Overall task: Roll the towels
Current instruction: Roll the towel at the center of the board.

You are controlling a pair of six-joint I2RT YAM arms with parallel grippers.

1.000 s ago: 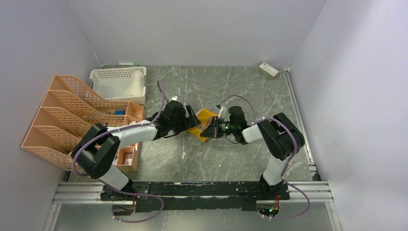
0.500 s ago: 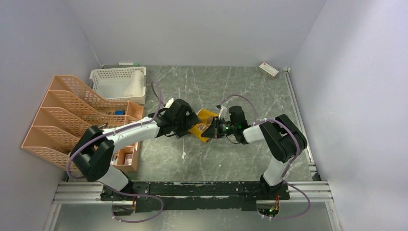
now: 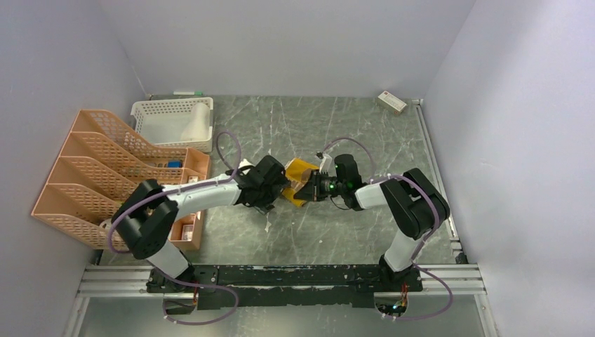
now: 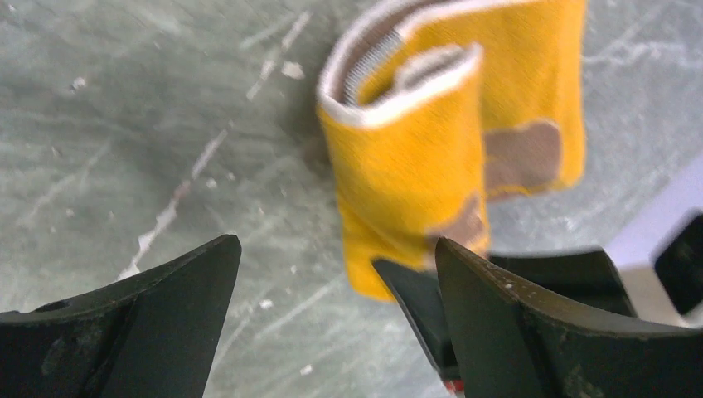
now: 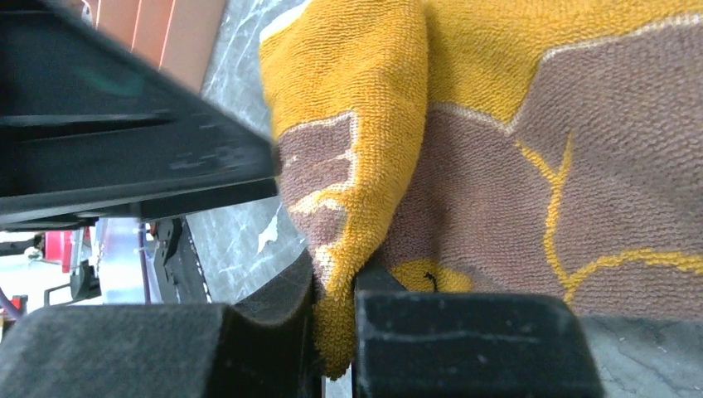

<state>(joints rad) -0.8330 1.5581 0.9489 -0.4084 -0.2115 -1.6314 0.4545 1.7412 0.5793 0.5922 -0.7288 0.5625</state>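
The yellow towel (image 3: pixel 297 170) sits in the middle of the table (image 3: pixel 316 239), between the two arms. From above, its long side seems to run from near to far, leaning a little. The arms hide part of it, so that is hard to tell.

In the left wrist view the yellow towel (image 4: pixel 414 166) is curled over on itself like a loose, fat roll. The open end of the roll faces the top of that picture. It has a white edge (image 4: pixel 431 79) that curls round. There are brown patches (image 4: pixel 522 153) on the yellow cloth.

The right gripper (image 5: pixel 336 307) is squeezed tight on a fold at the towel's (image 5: pixel 365 99) corner. The cloth is fuzzy up close. The right gripper (image 3: pixel 306 188) comes in from the right.

The left gripper (image 4: pixel 336 249) is spread wide and holds nothing. It is just beside the roll, on the left (image 3: pixel 281 191).

A white roll (image 3: pixel 201 116) lies in the white basket (image 3: pixel 168 105) at the far left. It points from near to far. It may be the other towel, but it is too small to tell.
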